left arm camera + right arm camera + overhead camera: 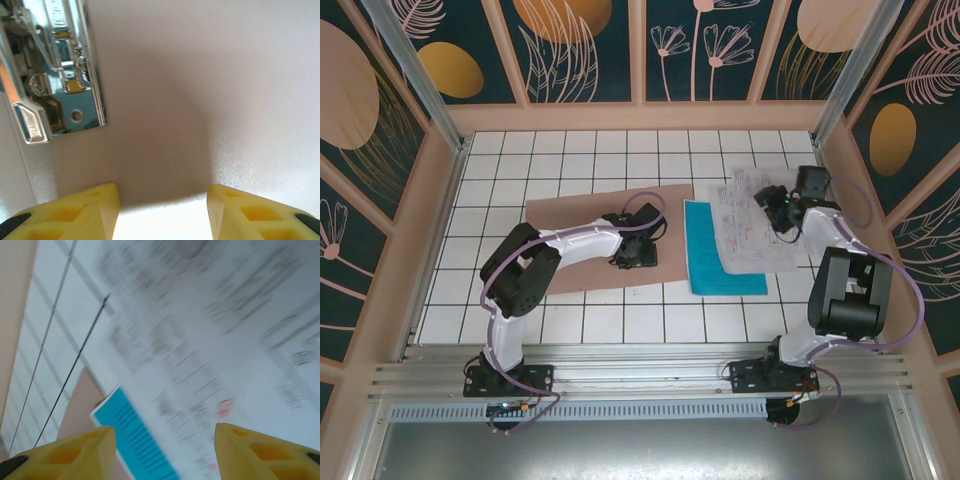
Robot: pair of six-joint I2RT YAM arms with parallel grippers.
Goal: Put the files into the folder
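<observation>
Files (748, 243) lie beside the folder (570, 212), none filed; left fingers (75, 215) and right fingers (70, 450) half open, holding nothing.

The bench (570, 150) under the left hand (638, 248) and right hand (772, 203) is white tile with a dark grid, edged in pale peach wood. Beyond and beside the hands stand dark teal wall panels (590, 50) painted with orange ovals and pale plant outlines. Nearer than the hands runs an aluminium rail (640, 375).
</observation>
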